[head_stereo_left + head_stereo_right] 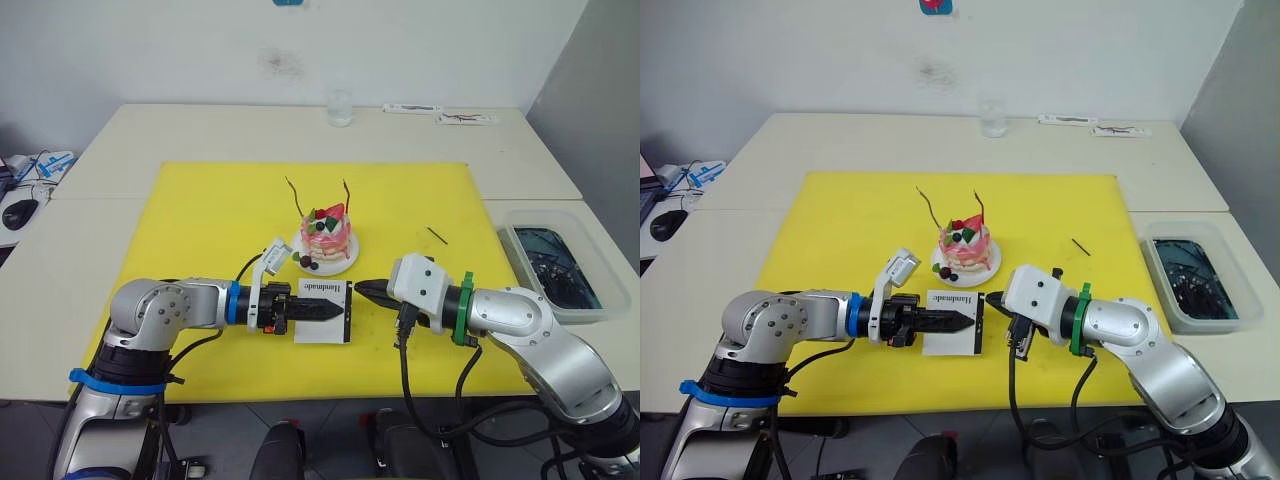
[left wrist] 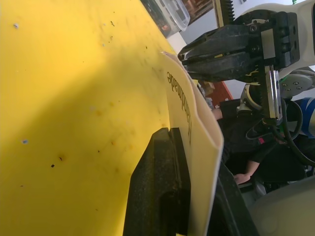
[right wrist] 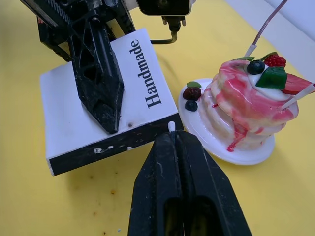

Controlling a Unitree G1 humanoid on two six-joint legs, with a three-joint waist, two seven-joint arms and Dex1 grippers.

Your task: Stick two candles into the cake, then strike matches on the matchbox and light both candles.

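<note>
My left hand (image 1: 322, 311) is clamped on the matchbox (image 1: 324, 285), holding it above the yellow mat (image 1: 200, 220) with its black strip facing right. My right hand (image 3: 171, 129) is closed on a match (image 3: 171, 126), its pale tip just at that strip. Just beyond stands the cake (image 1: 328, 232) with both candles (image 1: 294, 194) stuck in. Farther right lies another match (image 1: 437, 236) on the mat.
</note>
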